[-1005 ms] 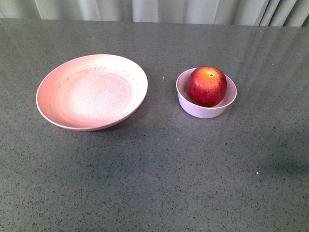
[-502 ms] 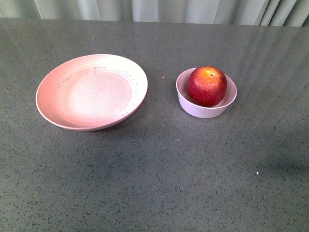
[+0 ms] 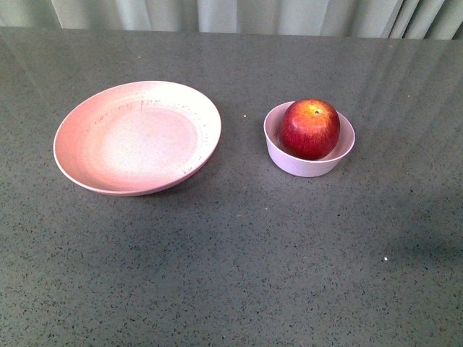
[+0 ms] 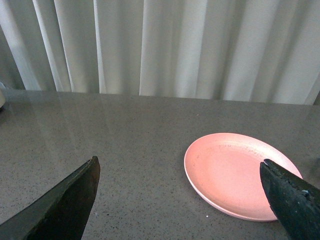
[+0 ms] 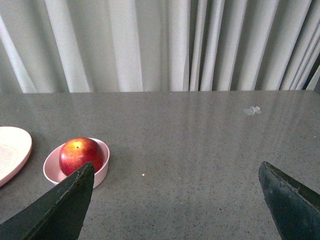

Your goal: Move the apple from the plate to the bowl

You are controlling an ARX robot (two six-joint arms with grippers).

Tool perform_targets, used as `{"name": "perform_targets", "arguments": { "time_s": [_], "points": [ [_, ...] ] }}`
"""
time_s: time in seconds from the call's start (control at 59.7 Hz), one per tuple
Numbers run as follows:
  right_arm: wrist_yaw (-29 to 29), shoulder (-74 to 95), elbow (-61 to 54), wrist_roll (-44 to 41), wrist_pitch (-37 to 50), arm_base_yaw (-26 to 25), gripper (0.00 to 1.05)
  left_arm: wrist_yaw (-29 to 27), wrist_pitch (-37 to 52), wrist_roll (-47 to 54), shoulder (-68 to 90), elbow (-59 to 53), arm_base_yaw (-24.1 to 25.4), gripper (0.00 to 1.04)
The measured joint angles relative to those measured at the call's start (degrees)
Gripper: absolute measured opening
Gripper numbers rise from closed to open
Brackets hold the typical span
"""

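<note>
The dark red apple (image 3: 309, 128) sits inside the small pale bowl (image 3: 309, 165) at the right of the grey table. The wide pink plate (image 3: 137, 136) lies empty to its left. Neither arm shows in the front view. In the left wrist view my left gripper (image 4: 180, 167) is open and empty, held back from the plate (image 4: 235, 172). In the right wrist view my right gripper (image 5: 175, 170) is open and empty, away from the bowl (image 5: 50, 170) with the apple (image 5: 80, 154) in it; the plate's edge (image 5: 12, 150) shows beside it.
Pale curtains (image 3: 231, 14) hang behind the table's far edge. A small crumpled scrap (image 5: 252, 110) lies on the table far from the bowl. A tiny white speck (image 3: 385, 258) lies on the near right of the table.
</note>
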Motion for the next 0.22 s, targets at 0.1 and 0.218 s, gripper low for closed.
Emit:
{"name": "perform_targets", "arguments": {
  "time_s": [0.1,0.218],
  "points": [
    [0.0,0.0,0.0,0.0,0.0,0.0,0.96,0.0,0.0,0.0,0.0,0.0,0.0,0.96],
    [0.0,0.0,0.0,0.0,0.0,0.0,0.96,0.0,0.0,0.0,0.0,0.0,0.0,0.96]
  ]
}}
